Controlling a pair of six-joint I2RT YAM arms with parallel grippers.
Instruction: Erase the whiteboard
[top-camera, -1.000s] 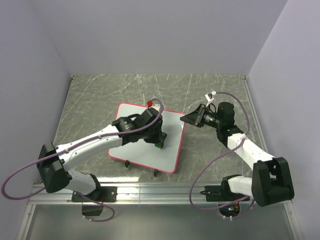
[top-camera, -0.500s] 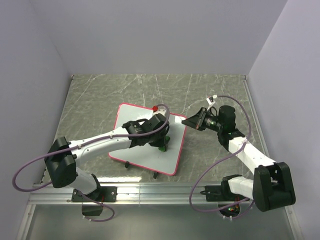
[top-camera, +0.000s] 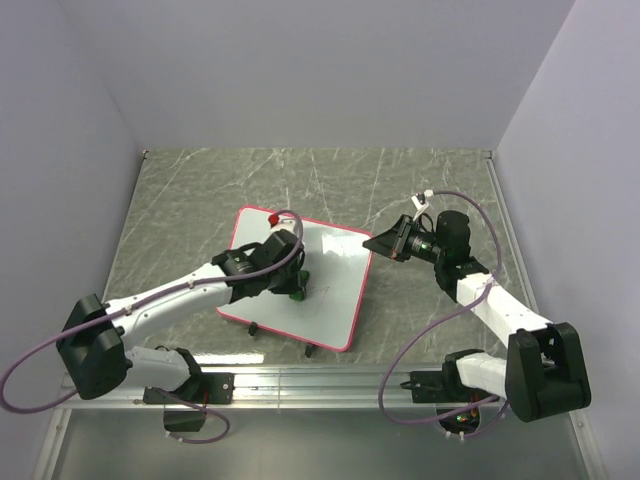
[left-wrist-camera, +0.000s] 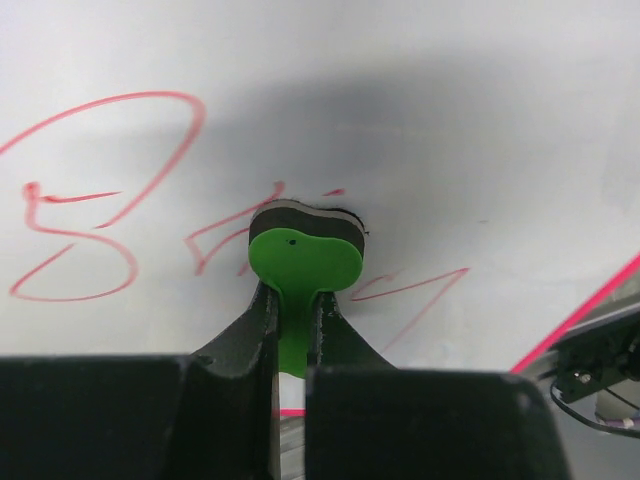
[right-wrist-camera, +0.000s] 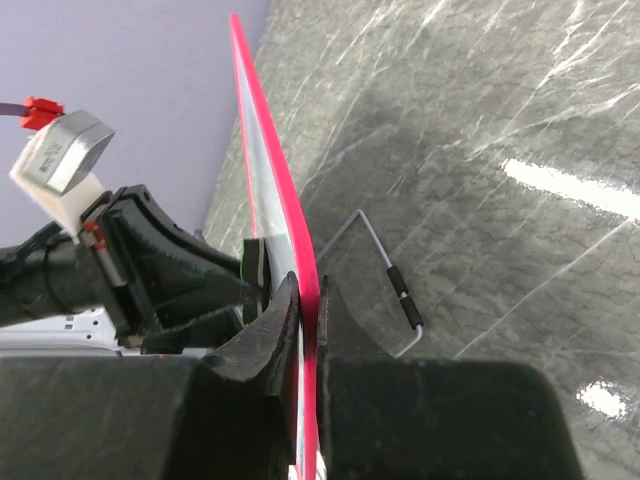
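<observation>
The whiteboard (top-camera: 330, 285), white with a red-pink frame, is propped at a tilt on the grey table. Red scribbles (left-wrist-camera: 90, 210) cover its face in the left wrist view. My left gripper (top-camera: 293, 285) is shut on a small green eraser (left-wrist-camera: 303, 262), whose dark pad is pressed against the board among the scribbles. My right gripper (top-camera: 372, 242) is shut on the whiteboard's right edge; in the right wrist view (right-wrist-camera: 305, 330) the red frame (right-wrist-camera: 275, 180) sits edge-on between the two fingers.
Two small black clips (top-camera: 256, 328) stick out from the board's near edge. A wire stand (right-wrist-camera: 395, 285) shows behind the board. Grey-purple walls enclose the table on the left, back and right. A metal rail (top-camera: 320, 385) runs along the near edge.
My left gripper slid the eraser across the board, first to the right, then back to the left and middle. The right gripper stayed clamped on the board's edge.
</observation>
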